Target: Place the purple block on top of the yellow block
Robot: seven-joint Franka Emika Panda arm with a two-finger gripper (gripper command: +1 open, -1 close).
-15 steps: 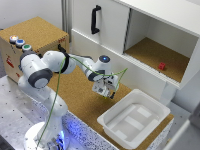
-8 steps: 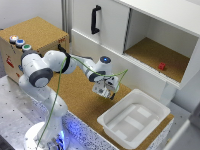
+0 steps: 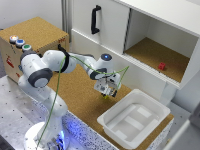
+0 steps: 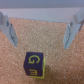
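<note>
1. Gripper (image 4: pixel 42 29) fingers (image 4: pixel 10 31) spread wide, nothing between them.
2. Purple block (image 4: pixel 33 63) sits on the yellow block (image 4: pixel 44 70); only a yellow edge shows beneath it.
3. Stack (image 3: pixel 105 96) rests on the cork surface (image 3: pixel 80 95), probably just beside the white tub (image 3: pixel 134 123); exterior view is blurry.

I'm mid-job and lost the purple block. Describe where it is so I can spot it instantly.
Find the white tub on the cork counter; the arm's open end effector hangs just beside its corner. The purple block sits below it, dark with a yellow G, unlike the red cube in the cupboard.
</note>
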